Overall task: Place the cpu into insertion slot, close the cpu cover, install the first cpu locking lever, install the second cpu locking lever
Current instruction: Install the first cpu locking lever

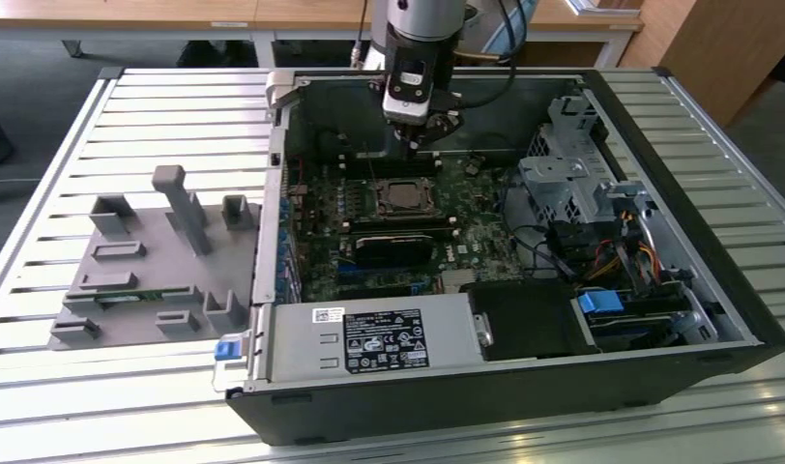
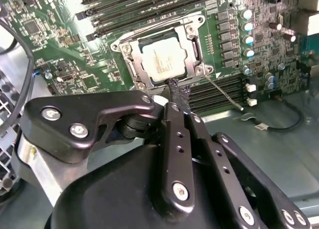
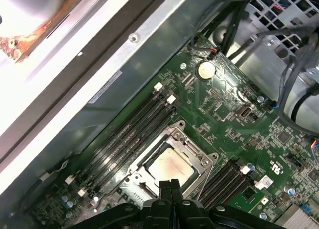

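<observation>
In the exterior view the gripper [image 1: 419,147] hangs from the arm's upright wrist and points down into the open computer case [image 1: 496,398]. In the second wrist view the gripper [image 2: 177,92] has its 2 black fingers pressed together with nothing visible between them. Their cross-hatched tips are at the rim of the insertion slot [image 2: 193,50], and I cannot tell whether they touch it. The cpu [image 2: 162,62], a flat square with a pale matte metal face, sits in that slot. The cpu cover [image 2: 131,63], a thin silvery frame, lies flat around it. 1 thin wire lever [image 2: 224,93] slants free off the socket's corner. Around it are glossy green board [image 2: 65,54] and long black memory slots [image 2: 149,5]. In the first wrist view the gripper's body cuts off the socket's near edge.
</observation>
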`<move>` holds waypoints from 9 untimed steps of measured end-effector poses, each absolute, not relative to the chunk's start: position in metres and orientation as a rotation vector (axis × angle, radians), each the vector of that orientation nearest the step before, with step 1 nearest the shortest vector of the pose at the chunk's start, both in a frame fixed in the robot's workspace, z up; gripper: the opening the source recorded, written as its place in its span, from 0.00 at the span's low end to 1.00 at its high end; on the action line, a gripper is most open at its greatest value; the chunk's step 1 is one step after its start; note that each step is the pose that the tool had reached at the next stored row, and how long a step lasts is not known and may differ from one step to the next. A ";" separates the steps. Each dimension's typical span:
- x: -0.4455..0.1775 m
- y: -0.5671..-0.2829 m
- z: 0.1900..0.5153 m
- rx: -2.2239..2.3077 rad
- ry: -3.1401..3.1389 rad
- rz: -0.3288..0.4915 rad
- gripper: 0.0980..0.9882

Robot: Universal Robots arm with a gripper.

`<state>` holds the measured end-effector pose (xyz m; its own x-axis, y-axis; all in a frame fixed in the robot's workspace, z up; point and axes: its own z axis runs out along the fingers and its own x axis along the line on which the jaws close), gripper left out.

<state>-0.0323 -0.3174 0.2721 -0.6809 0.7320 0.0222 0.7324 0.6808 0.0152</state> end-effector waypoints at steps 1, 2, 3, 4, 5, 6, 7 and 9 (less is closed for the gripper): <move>-0.032 -0.317 0.272 -1.230 -2.875 -0.035 0.01; -0.032 -0.317 0.272 -1.207 -2.885 -0.035 0.01; -0.032 -0.317 0.272 -1.182 -2.894 -0.035 0.01; -0.032 -0.317 0.272 -1.158 -2.904 -0.035 0.01; -0.032 -0.317 0.272 -1.131 -2.915 -0.035 0.01; -0.032 -0.317 0.272 -1.106 -2.924 -0.034 0.01; -0.032 -0.317 0.272 -1.080 -2.933 -0.034 0.01; -0.032 -0.317 0.272 -1.030 -2.951 -0.034 0.01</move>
